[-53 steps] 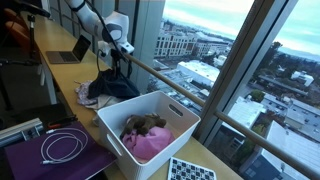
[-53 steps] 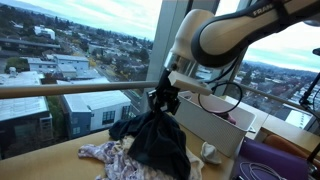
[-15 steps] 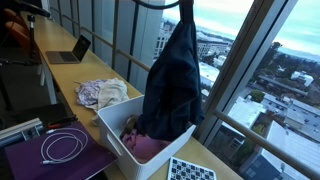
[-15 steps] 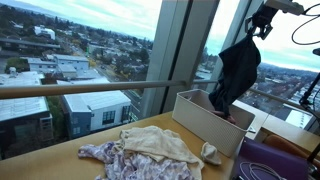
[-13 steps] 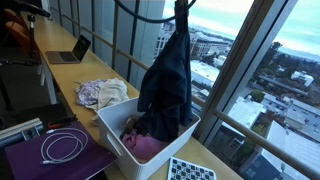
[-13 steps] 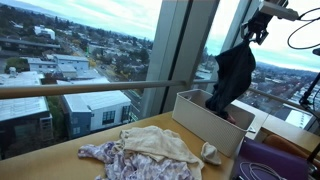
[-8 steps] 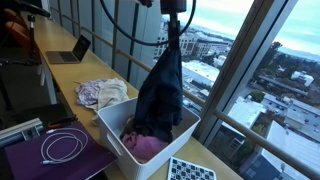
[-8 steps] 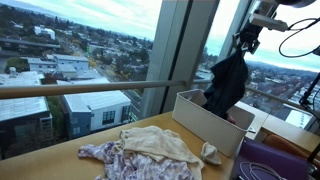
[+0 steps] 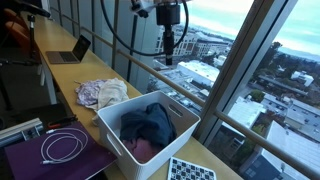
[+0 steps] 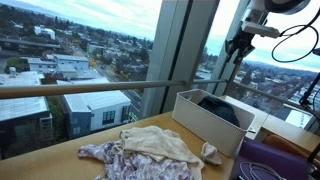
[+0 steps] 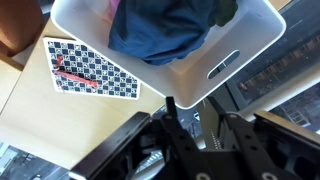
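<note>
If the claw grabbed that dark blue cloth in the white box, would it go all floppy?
Probably floppy: the dark blue cloth lies crumpled in soft folds inside the white box. It is likely light, since it looks like thin fabric. It shouldn't roll, but might drape over the rim.

one white plastic bin (image 9: 128, 158), and in it one dark blue fabric garment (image 9: 148, 122) and one pink cloth (image 9: 140, 151). two loose cloths out on the counter: one floral patterned cloth (image 10: 105, 155), one cream cloth (image 10: 160, 142). one open grey laptop (image 9: 70, 50), one coiled white cable (image 9: 62, 147), one purple mat (image 9: 28, 162), one black-and-white checkered board (image 9: 190, 171).
</note>
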`<state>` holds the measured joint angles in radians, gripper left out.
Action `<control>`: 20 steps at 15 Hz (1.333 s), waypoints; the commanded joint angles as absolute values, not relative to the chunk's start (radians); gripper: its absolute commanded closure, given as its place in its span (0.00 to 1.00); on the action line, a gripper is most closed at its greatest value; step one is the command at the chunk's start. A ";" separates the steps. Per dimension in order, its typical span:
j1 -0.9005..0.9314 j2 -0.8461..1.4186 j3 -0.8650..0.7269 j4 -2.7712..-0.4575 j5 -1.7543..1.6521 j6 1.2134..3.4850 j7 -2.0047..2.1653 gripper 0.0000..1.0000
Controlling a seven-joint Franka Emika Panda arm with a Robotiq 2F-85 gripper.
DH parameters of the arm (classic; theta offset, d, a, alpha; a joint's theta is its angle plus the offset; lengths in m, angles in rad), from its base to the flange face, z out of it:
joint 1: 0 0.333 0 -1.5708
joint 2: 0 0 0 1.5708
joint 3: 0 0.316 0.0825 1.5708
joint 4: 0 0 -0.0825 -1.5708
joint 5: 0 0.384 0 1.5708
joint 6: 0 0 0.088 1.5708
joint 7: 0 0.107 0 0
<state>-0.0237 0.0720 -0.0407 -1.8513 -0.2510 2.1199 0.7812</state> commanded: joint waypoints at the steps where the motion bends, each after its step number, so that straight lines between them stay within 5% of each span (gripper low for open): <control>1: 0.000 0.058 -0.029 -1.862 -0.252 2.133 0.791 0.31; 6: 0.105 0.120 0.060 -1.955 -0.250 2.195 0.887 0.00; 20: 0.244 0.418 0.067 -2.121 -0.209 2.388 1.014 0.00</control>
<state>0.2387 0.3951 0.0920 -2.0857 -0.2386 2.3447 1.0210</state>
